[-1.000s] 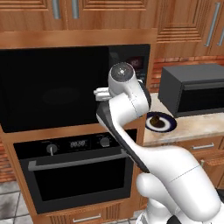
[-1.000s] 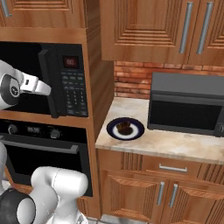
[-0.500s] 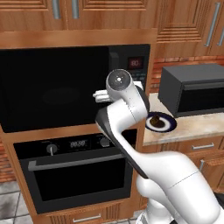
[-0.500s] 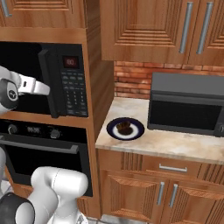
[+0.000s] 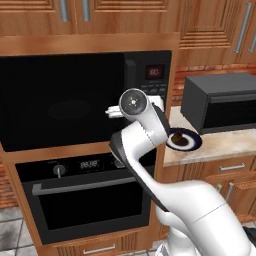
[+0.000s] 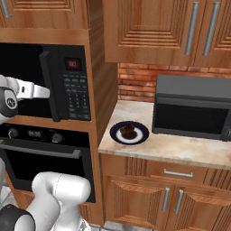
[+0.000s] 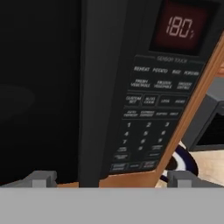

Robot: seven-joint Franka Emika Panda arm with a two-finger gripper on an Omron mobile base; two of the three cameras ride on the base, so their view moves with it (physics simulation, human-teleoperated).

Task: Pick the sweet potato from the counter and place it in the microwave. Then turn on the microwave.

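Sweet potato (image 6: 128,131) lies on a round dark blue-rimmed plate (image 6: 116,135) on the table (image 6: 180,146), just right of the built-in microwave (image 6: 67,85). Microwave door is closed and its red display (image 7: 180,27) is lit. Pincer (image 7: 111,178) is spread wide, released, empty, close before the keypad (image 7: 151,118).

Arm (image 5: 145,135) moved slightly downward at the microwave (image 5: 75,100) front over the last second; wrist now nearer door centre.
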